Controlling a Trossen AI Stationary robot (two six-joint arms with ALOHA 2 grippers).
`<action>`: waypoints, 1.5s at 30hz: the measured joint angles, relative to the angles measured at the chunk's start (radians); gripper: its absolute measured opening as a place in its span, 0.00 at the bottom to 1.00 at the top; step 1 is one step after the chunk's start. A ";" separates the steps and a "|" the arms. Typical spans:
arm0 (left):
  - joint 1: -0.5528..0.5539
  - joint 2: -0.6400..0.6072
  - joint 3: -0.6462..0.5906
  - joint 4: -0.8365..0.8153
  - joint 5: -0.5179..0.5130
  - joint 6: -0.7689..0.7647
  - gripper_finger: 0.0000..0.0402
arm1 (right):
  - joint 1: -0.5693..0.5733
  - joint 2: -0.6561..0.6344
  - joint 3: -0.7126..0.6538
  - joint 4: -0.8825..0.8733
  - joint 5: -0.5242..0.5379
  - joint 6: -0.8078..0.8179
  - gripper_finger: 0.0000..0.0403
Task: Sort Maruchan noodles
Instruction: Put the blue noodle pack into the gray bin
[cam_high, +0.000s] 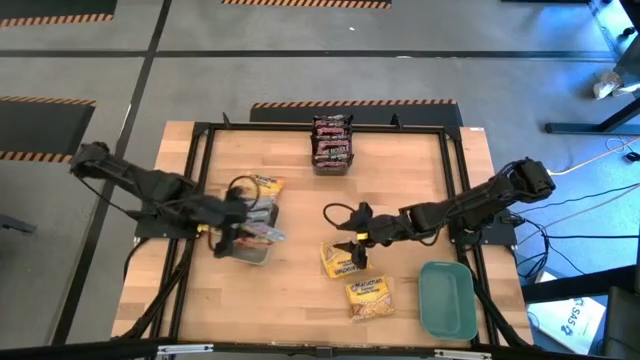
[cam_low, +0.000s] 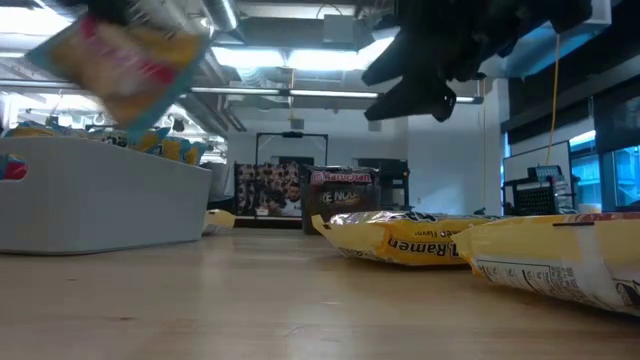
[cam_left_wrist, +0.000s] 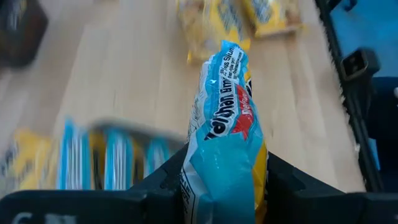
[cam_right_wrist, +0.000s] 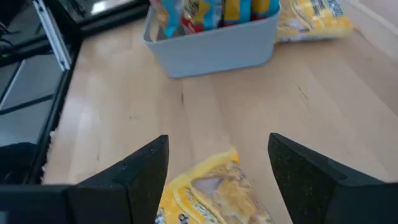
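Left of centre in the high view, we find the left gripper (cam_high: 232, 228) over the pale grey tray (cam_high: 256, 254), its fingers clamped on a blue-and-yellow packet (cam_left_wrist: 225, 130) that stands on edge between them. Similar blue packets (cam_right_wrist: 205, 12) already stand in that tray. Right of centre in the same frame, the right gripper (cam_high: 354, 240) hangs with its fingers spread apart, holding nothing, directly above a yellow ramen packet (cam_high: 340, 259); a second yellow packet (cam_high: 369, 296) lies toward the lower right, beside the teal tray (cam_high: 447, 299). A dark maroon stack (cam_high: 332, 143) sits at the top centre of the table, and one more yellow packet (cam_high: 266, 186) lies just above the grey tray.

Risks, as we judge them:
- Held packet is crinkly and gripped near its top; it may flop or catch on the tray wall and land outside.
- Releasing it against its upright neighbours could tip them.
- Right fingers closing on a flat packet may only skid it along the wood, or pinch a corner that slips free.
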 joint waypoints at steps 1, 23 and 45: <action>-0.031 -0.026 -0.026 -0.008 -0.028 -0.034 0.29 | 0.007 0.000 0.000 0.006 0.010 0.004 0.64; -0.200 -0.089 -0.425 0.411 -0.338 -0.225 0.30 | 0.015 0.000 0.000 0.007 0.051 0.050 0.64; -0.201 -0.105 -0.411 0.313 -0.170 -0.237 0.53 | 0.015 0.000 0.000 -0.001 0.051 0.050 0.64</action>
